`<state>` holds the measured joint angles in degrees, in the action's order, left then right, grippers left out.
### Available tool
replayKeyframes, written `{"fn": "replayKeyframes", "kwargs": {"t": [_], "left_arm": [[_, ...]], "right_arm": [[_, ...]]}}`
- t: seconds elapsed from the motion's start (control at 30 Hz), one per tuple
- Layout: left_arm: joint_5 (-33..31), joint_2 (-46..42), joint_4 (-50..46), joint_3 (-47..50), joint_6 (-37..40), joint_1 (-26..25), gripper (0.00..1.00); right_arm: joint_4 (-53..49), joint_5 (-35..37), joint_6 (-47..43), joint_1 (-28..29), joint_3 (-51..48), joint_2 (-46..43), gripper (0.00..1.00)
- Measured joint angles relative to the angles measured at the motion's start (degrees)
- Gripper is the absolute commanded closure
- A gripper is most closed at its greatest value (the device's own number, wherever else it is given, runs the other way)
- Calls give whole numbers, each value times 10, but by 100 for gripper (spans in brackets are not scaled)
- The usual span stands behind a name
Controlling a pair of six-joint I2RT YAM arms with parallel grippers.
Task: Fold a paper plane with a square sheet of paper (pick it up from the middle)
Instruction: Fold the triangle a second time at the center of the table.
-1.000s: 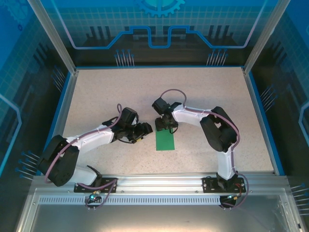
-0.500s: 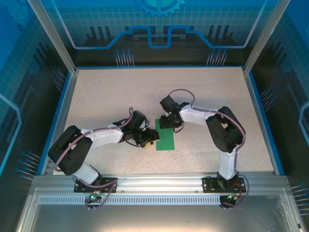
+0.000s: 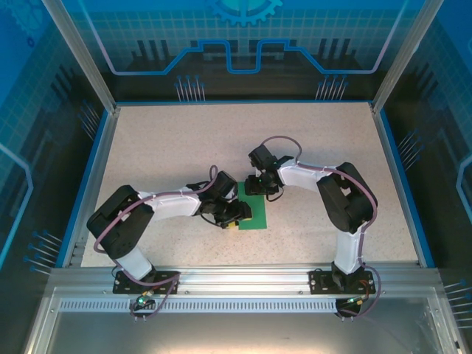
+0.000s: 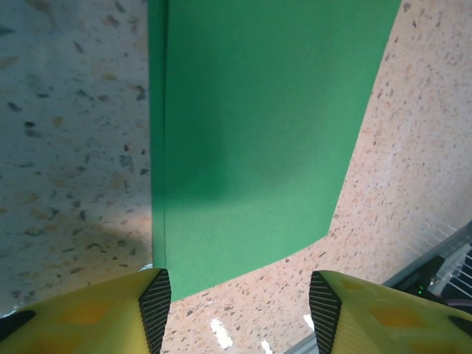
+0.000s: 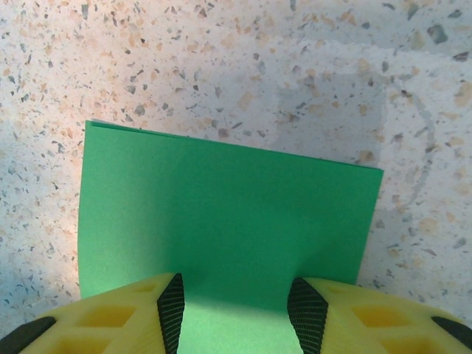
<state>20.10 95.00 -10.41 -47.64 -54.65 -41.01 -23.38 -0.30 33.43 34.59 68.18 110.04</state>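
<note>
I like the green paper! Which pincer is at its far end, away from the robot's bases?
The right pincer: it sits at the far edge of the green paper. The left pincer is at its left side.

Top external view looked steeply down from above and behind the near edge, taking in the whole desk (image 3: pixel 147 140). Each wrist view looked down at close range past its own fingertips: left claw (image 4: pixel 240 299), right claw (image 5: pixel 238 304). All three views shared the square sheet of paper (image 3: pixel 259 215) at mid-desk.
</note>
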Motion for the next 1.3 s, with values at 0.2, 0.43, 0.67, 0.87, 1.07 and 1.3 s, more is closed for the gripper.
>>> {"fn": "replayKeyframes", "kwargs": {"t": [0.2, 0.43, 0.67, 0.87, 1.07, 1.3], "left_arm": [[-9, 15, -13, -12, 1, -7, 41], [-10, 25, -19, -23, 2, -9, 43], [-10, 29, -24, -33, 7, -12, 42], [-10, 36, -22, -37, 7, -13, 41], [-10, 37, -20, -37, 6, -13, 44], [-10, 30, 26, -18, -16, -13, 51]], "right_arm": [[1, -3, 2, -2, -1, 0, 53], [1, -3, 2, -2, -1, 0, 53], [5, -3, 2, -2, -4, -1, 53], [8, -3, 2, -2, -7, -2, 53], [10, -3, 3, -2, -7, -2, 53], [23, -13, 11, -5, -18, -9, 53]]}}
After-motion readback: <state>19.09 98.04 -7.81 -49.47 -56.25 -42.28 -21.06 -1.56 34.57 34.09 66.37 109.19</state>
